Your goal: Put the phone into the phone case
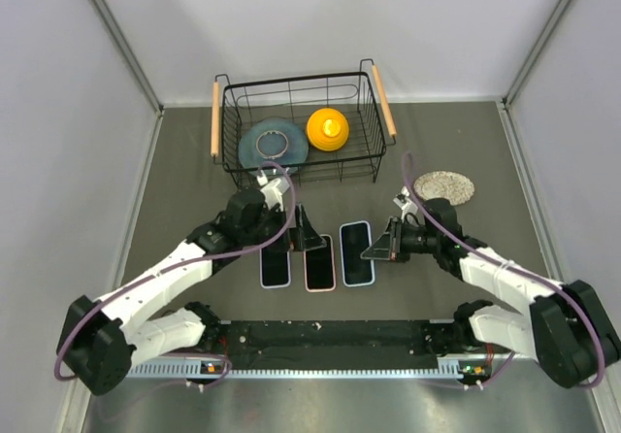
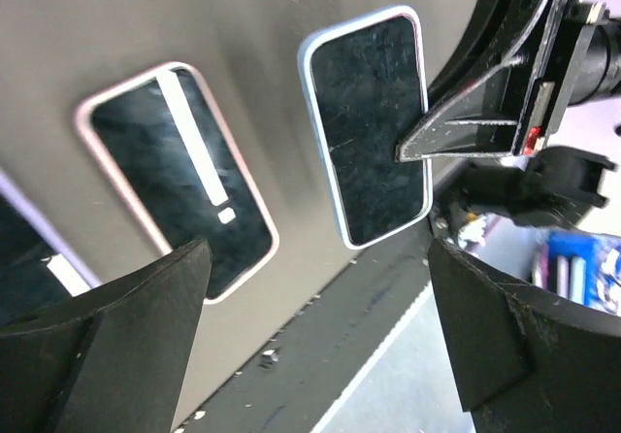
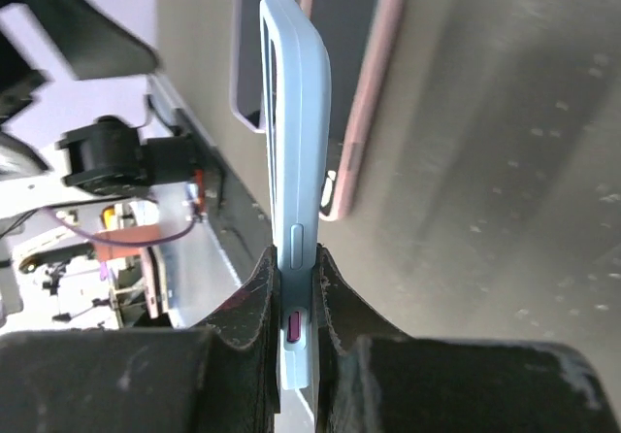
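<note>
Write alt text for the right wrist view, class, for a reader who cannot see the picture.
The right gripper is shut on a light blue cased phone, seen edge-on and running up the middle of the picture. Beyond it, a pink cased phone and a lilac cased one, partly hidden, lie flat on the grey table.

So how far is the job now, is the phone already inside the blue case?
Seemingly done: a dark face fills the blue case, so the phone looks seated, though I cannot check every corner. In hand: the right gripper is shut on that case's edge; the left gripper is open, holding nothing, near the pink case. Left: probably only to lower the phone to the table and let go.
</note>
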You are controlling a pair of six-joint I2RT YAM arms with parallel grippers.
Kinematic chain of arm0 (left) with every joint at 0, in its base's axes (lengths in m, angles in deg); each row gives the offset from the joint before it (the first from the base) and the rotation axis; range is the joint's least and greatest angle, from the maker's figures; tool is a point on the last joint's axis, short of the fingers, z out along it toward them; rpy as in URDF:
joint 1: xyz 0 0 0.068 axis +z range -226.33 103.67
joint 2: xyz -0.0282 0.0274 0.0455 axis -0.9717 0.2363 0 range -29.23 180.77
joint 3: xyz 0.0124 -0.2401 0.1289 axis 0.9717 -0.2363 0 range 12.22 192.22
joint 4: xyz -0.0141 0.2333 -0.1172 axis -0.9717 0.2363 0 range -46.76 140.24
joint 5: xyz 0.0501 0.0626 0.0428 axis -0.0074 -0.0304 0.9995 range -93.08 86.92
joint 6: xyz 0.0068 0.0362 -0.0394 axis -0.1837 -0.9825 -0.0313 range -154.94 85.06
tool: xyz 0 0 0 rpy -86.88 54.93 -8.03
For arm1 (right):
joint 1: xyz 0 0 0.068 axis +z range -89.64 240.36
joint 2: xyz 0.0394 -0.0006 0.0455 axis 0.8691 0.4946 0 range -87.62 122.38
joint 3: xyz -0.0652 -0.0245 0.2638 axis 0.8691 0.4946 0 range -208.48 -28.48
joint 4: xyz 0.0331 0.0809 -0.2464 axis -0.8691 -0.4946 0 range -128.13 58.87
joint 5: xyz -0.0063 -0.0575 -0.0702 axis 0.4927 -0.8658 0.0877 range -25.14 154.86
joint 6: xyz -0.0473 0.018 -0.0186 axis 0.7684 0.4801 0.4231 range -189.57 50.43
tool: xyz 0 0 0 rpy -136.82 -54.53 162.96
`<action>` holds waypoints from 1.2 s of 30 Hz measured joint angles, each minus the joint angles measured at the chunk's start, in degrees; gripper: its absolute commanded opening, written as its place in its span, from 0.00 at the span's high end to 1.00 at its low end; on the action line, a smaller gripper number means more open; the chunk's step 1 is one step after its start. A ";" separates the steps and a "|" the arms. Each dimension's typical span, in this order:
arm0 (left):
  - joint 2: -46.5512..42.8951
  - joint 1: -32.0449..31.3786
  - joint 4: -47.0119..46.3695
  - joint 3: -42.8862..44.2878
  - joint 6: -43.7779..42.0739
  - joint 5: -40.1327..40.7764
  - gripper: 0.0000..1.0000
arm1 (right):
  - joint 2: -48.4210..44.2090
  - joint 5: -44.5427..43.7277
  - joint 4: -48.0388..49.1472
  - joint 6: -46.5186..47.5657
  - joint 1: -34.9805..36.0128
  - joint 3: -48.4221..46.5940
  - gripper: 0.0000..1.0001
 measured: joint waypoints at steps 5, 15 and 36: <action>-3.80 2.49 6.60 0.31 -5.01 5.88 0.01 | 6.29 -4.20 -4.96 3.32 0.11 -1.07 1.00; -13.33 2.51 12.94 0.42 -11.43 16.52 0.01 | 15.47 -7.78 -5.16 3.96 0.48 -3.61 0.82; -14.60 2.51 14.14 0.74 -11.19 15.54 0.01 | 2.16 -16.28 -18.97 5.14 0.83 -7.43 0.01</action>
